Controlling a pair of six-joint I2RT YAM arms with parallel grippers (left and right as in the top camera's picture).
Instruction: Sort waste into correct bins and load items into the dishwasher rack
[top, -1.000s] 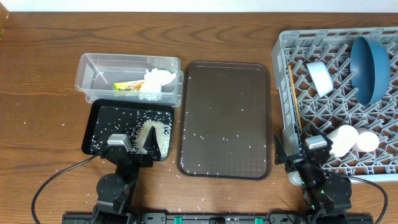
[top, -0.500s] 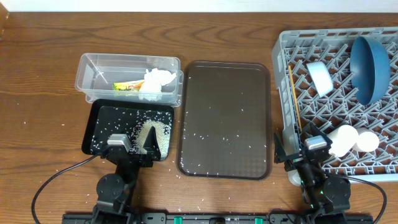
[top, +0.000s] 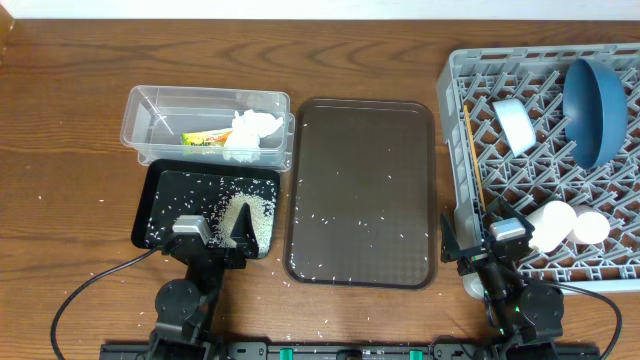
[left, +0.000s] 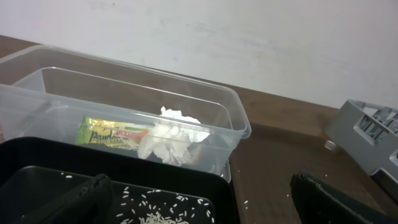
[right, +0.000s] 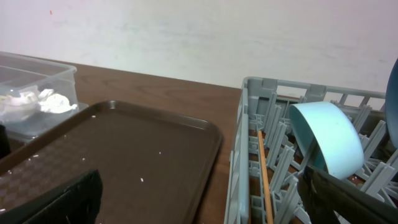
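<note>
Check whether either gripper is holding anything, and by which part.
Nothing is held: the left gripper and the right gripper both stand open and empty.

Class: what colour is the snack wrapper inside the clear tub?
The wrapper is yellow-green with printed lettering; best seen in the left wrist view.

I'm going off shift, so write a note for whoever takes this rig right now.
Left claw open, empty, at the black tray.
Right claw open, empty, by the rack.
Done: wrapper and tissue in the clear tub; rice pile in the black tray; blue plate, bowl, chopsticks, a cup and a second cup in the rack.
Left: stray grains on the brown tray and table.
</note>
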